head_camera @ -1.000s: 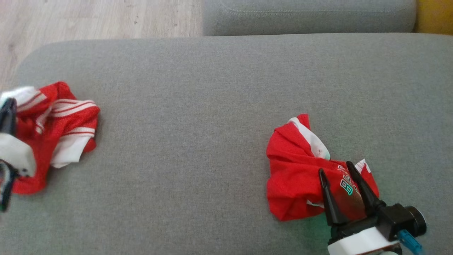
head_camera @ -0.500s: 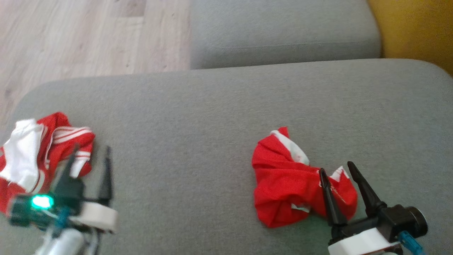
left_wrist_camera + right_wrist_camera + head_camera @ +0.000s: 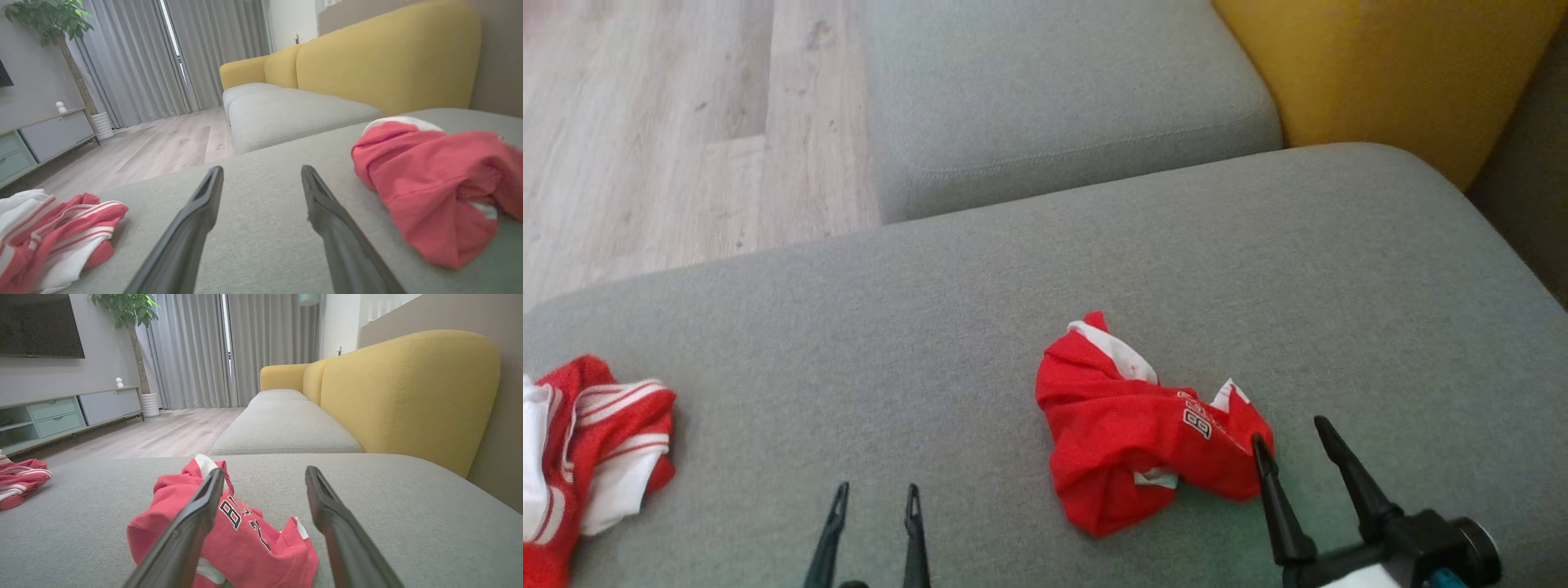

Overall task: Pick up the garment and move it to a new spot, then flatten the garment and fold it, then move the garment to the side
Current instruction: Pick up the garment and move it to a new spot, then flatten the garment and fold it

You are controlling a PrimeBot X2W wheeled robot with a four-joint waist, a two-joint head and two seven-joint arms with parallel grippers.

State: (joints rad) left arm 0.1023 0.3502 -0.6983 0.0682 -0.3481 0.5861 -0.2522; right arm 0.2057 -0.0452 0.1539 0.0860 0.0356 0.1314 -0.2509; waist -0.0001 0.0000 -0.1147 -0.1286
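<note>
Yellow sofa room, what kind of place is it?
Probably a home living room: the yellow sofa, a wall TV above a low cabinet, and a potted plant beside long curtains.

Two garments: a red garment with lettering (image 3: 1127,425) just left of the right gripper (image 3: 1289,431), and a red-and-white striped garment (image 3: 596,441) well apart to the left of the left gripper (image 3: 876,488). Two grippers, with two dark fingers each, four fingers in all. Three grey seat cushions: the broad cushion (image 3: 1013,286) under both grippers and two more, one behind the other, beyond their fingertips. One yellow sofa back (image 3: 1380,65), ahead and to the right of the right gripper. Far ahead of that gripper, to its left: one potted plant (image 3: 122,310), one television (image 3: 39,326), and one low cabinet (image 3: 69,412) bearing one small white figure (image 3: 119,381).
</note>
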